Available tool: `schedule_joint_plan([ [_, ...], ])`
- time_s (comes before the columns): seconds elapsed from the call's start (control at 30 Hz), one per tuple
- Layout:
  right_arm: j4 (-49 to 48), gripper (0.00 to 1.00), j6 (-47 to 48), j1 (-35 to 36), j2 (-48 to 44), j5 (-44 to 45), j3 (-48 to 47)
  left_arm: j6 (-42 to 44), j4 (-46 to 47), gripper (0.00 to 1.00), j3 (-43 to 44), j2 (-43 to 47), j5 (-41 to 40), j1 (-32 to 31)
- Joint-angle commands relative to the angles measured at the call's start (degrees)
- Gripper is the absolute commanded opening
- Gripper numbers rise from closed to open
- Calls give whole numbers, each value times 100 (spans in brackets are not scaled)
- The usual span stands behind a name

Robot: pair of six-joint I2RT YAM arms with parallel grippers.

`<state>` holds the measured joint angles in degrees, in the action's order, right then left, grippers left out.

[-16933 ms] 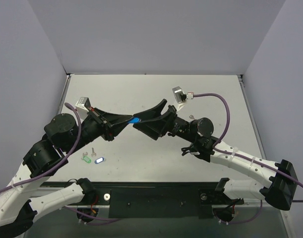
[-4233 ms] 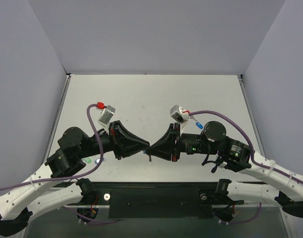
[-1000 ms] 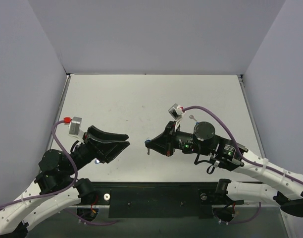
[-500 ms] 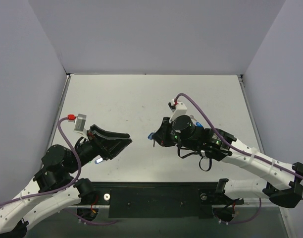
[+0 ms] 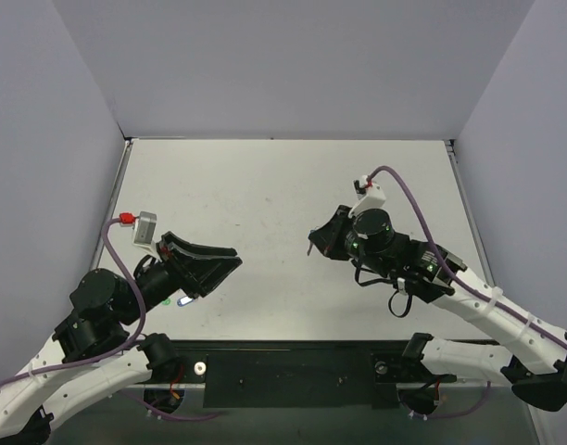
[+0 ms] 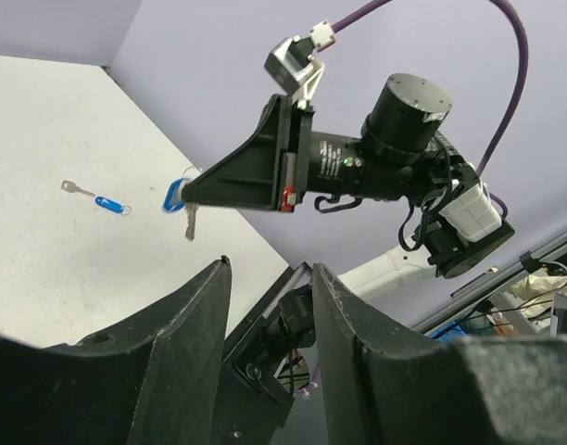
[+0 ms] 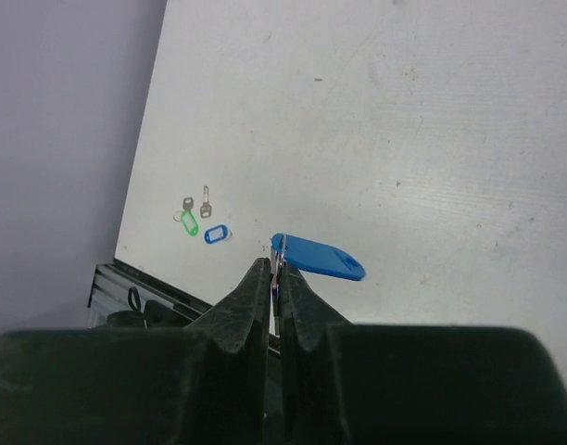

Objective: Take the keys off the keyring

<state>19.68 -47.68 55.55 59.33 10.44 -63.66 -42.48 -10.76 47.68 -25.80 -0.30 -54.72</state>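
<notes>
Two black-and-white robot arms reach over a pale bench (image 5: 265,181) with grey walls around it. The right claw (image 5: 314,239) is held in the air to the right of the middle. Its two fingers are pressed together on a blue-capped key (image 7: 319,258).

In the right wrist view the bright blue cap juts out to one side just past the fingertips. A sliver of silver metal shows at the pinch; whether that is the keyring I cannot tell. In the left wrist view a silver blade (image 6: 190,222) hangs down below the blue cap.

The left claw (image 5: 234,260) is off to the left, well apart from the right one and pointing toward it. Its fingers are parted about halfway, with nothing between them.

Three small pieces lie near together on the bench at the near left corner, by the left arm: a green-capped key (image 7: 188,223), a bare silver key (image 7: 206,199) and a small blue tag (image 7: 215,234).
</notes>
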Motion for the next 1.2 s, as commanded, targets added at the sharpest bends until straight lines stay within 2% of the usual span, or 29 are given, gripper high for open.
schedule_joint_plan([
  [0.0,-552,0,109,-141,-448,-313,124,266,-320,50,373,-109,-41,-21],
  [0.13,-1212,0,110,-254,-914,-717,704,433,-716,50,689,-293,-58,-30],
  [0.23,-1528,0,110,-465,-985,-1541,820,512,-761,50,883,-390,29,-21],
  [0.27,-1833,0,110,-492,-985,-1797,890,513,-769,50,918,-443,221,-21],
  [0.37,-1915,0,101,-545,-845,-2439,821,539,-926,50,1251,-697,565,-30],
  [0.43,-1915,0,215,-537,-792,-2651,837,574,-1242,49,1575,-987,767,-21],
  [0.6,-2732,0,136,-589,-1020,-3126,1224,583,-1613,45,2026,-1489,1171,-21],
  [0.83,-3321,0,75,-589,-1240,-3628,1356,337,-630,41,1640,-1419,1918,-21],
  [1.03,-3892,0,-83,-554,-1266,-4040,1400,249,-119,38,1402,-1533,2077,-21],
  [1.17,-3911,0,-13,-475,-1292,-4251,1391,231,224,38,1428,-1708,2235,-21],
])
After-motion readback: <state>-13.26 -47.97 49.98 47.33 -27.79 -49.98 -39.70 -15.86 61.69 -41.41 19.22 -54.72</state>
